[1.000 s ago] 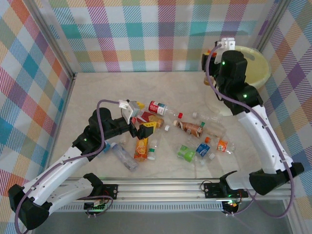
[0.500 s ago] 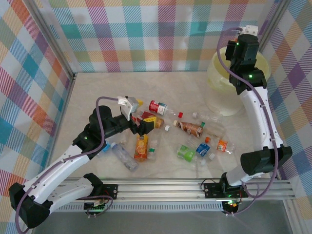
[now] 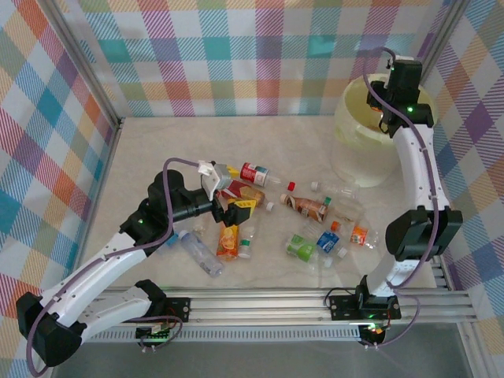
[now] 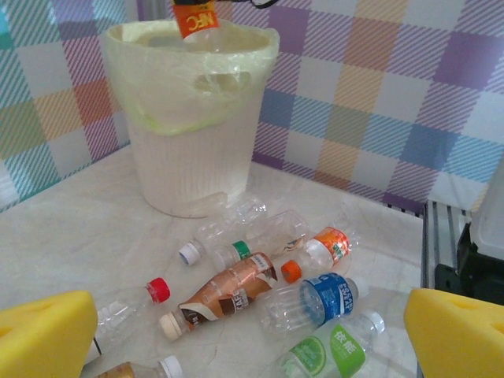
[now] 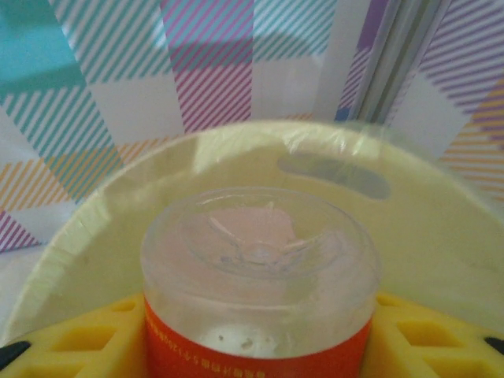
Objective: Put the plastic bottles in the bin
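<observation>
One bottle is up in the air: the orange-labelled bottle (image 5: 260, 331) sits pinched between the right fingers (image 5: 79, 339), yellow pads pressed against both its sides, its clear end toward the wrist camera. Right behind it curves the pale yellow wall of the bin (image 5: 441, 260), with a slot handle cut-out (image 5: 335, 175) plain to see. Over on the left wrist view, that bottle hangs directly above the bin's open mouth, clear end at about rim level.

From above, the right arm stretches up over the bin, which stands in the far right corner of the bench (image 3: 157, 150).

Now the left side: the left fingers (image 4: 47, 335) are spread wide with nothing between them, over the scatter in the middle of the bench; whether they touch anything I cannot tell. Plenty of bottles lie on their sides ahead of them. There's a brown-labelled bottle (image 4: 228, 293), a blue-labelled bottle (image 4: 323, 295) just beside it, a green-labelled bottle (image 4: 331, 358) nearer the camera, and a clear red-capped bottle (image 4: 126, 307) off to the left. All of them lie near the bin's foot, none inside. In the top view, a red-labelled bottle (image 3: 253, 173) lies just beyond the left fingers.
</observation>
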Robot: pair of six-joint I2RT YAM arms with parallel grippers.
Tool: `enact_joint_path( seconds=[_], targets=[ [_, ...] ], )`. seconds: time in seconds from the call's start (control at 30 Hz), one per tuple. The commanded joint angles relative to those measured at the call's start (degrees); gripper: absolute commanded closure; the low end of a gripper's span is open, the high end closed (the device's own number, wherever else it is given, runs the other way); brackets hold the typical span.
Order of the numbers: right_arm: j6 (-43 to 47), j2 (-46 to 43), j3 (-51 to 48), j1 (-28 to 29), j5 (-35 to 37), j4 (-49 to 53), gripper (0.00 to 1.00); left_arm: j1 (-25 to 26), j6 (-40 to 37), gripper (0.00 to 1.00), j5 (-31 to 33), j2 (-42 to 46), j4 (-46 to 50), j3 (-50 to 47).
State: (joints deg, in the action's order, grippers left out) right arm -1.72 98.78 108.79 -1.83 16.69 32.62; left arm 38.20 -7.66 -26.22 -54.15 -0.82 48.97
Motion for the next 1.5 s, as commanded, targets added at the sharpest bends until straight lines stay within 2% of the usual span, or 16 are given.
enact_joint_path(
  seconds=[0.0,0.2,0.53,0.73,0.9,1.13,1.47],
  targets=[
    [-2.5,3.2,3.1,-1.7,-6.8,5.2,0.45,0.8,-3.6,0.00,-2.9,0.5,1.6,0.9],
    [-3.8,10.0,9.5,-3.5,-10.1,12.4,0.45,0.8,-5.2,0.00,-3.0,0.4,1.6,0.0],
    [-6.1,22.1,25.5,-4.7,-14.0,27.2,0.43,0.8,-7.0,0.00,-3.7,-1.8,3.9,0.7],
    [-6.8,24.1,26.9,-4.7,-14.5,29.3,0.40,0.8,-7.4,0.00,-3.3,-1.7,4.4,0.7],
    [-6.9,24.2,26.6,-4.7,-14.8,29.8,0.32,0.8,-7.7,0.00,-3.0,-1.4,4.7,0.8],
    [-6.3,23.4,26.3,-4.7,-18.8,29.6,0.15,0.8,-7.7,0.00,-2.5,-1.4,4.8,0.8],
    [0.0,21.9,25.1,-2.1,-24.1,31.0,0.11,0.8,-7.5,0.00,-2.0,-1.4,4.8,0.8]
  ],
)
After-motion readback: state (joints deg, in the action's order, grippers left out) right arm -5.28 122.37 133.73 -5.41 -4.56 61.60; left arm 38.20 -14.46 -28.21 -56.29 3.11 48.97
